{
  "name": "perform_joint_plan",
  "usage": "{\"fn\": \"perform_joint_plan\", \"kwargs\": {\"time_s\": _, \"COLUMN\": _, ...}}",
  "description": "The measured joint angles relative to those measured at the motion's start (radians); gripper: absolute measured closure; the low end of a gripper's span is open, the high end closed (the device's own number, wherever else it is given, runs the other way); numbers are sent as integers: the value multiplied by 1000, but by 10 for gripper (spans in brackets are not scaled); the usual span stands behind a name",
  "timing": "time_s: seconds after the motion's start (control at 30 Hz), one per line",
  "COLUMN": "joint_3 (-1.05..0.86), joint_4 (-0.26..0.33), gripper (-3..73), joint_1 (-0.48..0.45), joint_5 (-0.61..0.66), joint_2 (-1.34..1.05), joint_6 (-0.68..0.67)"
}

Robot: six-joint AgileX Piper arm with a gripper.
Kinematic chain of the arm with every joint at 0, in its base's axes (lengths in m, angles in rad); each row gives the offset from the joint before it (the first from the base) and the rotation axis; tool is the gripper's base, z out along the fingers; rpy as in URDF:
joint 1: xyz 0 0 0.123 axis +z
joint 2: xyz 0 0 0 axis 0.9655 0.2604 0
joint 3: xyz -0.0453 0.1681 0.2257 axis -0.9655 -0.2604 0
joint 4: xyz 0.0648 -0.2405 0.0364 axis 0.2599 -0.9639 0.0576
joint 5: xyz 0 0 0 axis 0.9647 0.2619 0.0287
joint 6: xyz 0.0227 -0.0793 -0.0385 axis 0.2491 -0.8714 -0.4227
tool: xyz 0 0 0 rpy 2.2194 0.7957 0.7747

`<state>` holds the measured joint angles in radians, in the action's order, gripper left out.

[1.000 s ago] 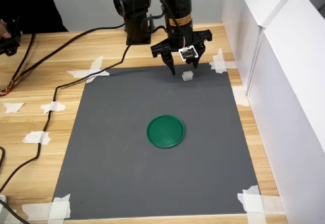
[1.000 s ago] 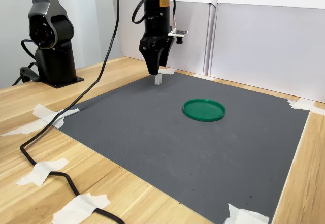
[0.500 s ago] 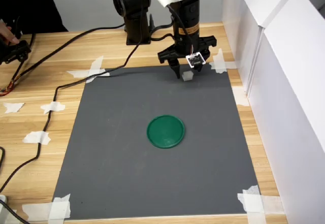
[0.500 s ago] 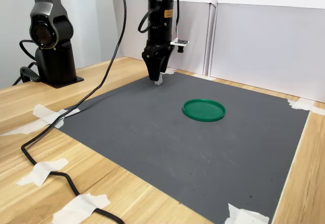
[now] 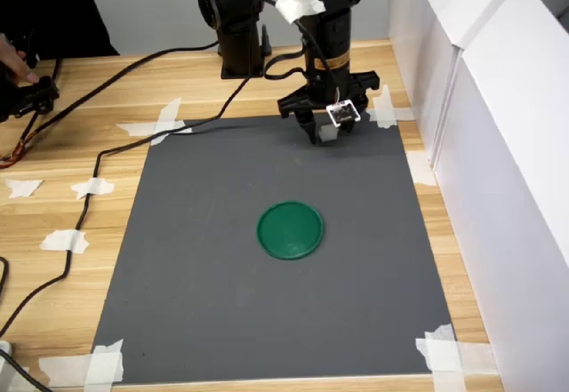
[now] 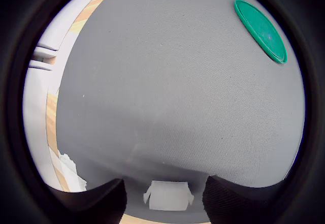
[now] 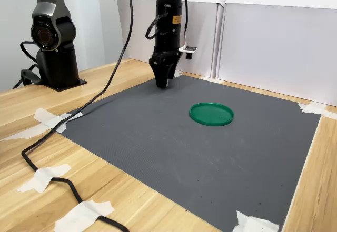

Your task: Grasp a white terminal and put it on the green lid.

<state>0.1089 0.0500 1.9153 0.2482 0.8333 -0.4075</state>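
The white terminal is a small, pale, slightly translucent block with squarish sides, standing on the grey mat near the mat's far edge in the first exterior view. In the wrist view it sits squarely between my two fingers, one dark pad on each side, with a narrow strip of mat showing between each pad and the block, so my fingers are spread around it and not yet pinching it. My gripper points straight down over it in the first exterior view, where most of the pale block shows between the black fingers. In the second exterior view my gripper hides the block altogether, and I cannot tell there whether the tips touch the mat. The green lid lies flat on the mat, well apart from the block, nearer the middle; it is a round dark-green disc with a slightly raised rim, and in the wrist view all of it shows, as a foreshortened oval. The block's lower edge in the wrist view shows whole. White tape pieces hold the mat's corners to the wooden table. At the first exterior view's left edge a person's hand is partly cut off.
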Motion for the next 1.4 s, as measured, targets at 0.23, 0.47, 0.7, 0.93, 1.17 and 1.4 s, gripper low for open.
{"fn": "perform_joint_plan", "kwargs": {"time_s": 0.23, "joint_3": 0, "joint_4": 46, "gripper": 94, "joint_1": 0, "joint_5": -2, "joint_2": 5, "joint_6": 1}}
{"fn": "perform_joint_plan", "kwargs": {"time_s": 0.47, "joint_3": 0, "joint_4": 54, "gripper": 243, "joint_1": 0, "joint_5": -5, "joint_2": 5, "joint_6": 18}}
{"fn": "perform_joint_plan", "kwargs": {"time_s": 0.7, "joint_3": 0, "joint_4": 53, "gripper": 342, "joint_1": 0, "joint_5": -3, "joint_2": 5, "joint_6": 22}}
{"fn": "perform_joint_plan", "kwargs": {"time_s": 0.93, "joint_3": 1, "joint_4": 53, "gripper": 367, "joint_1": -18, "joint_5": 2, "joint_2": -5, "joint_6": 10}}
{"fn": "perform_joint_plan", "kwargs": {"time_s": 1.17, "joint_3": 29, "joint_4": 48, "gripper": 368, "joint_1": -148, "joint_5": 32, "joint_2": -33, "joint_6": -44}}
{"fn": "perform_joint_plan", "kwargs": {"time_s": 1.4, "joint_3": 152, "joint_4": 45, "gripper": 368, "joint_1": -273, "joint_5": 64, "joint_2": -29, "joint_6": -147}}
